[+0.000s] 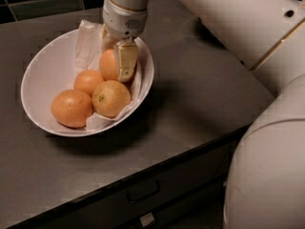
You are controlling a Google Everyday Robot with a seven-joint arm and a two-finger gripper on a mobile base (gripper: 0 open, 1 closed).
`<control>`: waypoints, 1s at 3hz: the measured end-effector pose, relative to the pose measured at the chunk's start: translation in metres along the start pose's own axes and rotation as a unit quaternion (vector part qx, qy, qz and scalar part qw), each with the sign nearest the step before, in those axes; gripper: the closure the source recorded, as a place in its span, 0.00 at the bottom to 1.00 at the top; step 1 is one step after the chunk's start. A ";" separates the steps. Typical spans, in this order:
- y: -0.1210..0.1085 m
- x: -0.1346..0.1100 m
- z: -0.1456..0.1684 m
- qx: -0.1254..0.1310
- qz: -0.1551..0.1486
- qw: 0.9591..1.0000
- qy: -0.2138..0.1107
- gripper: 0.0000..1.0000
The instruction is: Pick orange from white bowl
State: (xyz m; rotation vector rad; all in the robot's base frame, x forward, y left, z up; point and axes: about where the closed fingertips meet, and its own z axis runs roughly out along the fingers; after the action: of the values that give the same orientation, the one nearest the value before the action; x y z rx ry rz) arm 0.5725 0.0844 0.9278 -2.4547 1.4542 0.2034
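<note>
A big white bowl [40, 70] sits on the left part of the dark surface [200, 99], about halfway between the back edge and the front edge. White crinkly paper [86, 39] lines the bowl and sticks up at its back rim. There are four oranges in the bowl. The gripper [116, 68] comes down into the back of the bowl, on the side nearer the middle of the surface. It is at the orange [107, 63] that lies farthest back. One of the fingers [127, 61] lies flat against the right side of this orange. The other one is hidden behind the fruit, so I am not sure whether they pinch the orange or not. A smaller, darker orange [87, 81] lies just left of it. Two bigger oranges [71, 108] lie side by side, touching, at the front of the bowl. The thick pale arm [228, 18] reaches in from the right back corner.
</note>
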 end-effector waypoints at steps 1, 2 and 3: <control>0.002 0.004 0.005 -0.002 0.004 1.000 -0.003 0.34; 0.004 0.006 0.009 -0.005 0.006 1.000 -0.005 0.34; 0.004 0.007 0.013 -0.008 0.006 1.000 -0.008 0.53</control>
State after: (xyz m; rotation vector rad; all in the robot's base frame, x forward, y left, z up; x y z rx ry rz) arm 0.5728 0.0804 0.9132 -2.4525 1.4671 0.2382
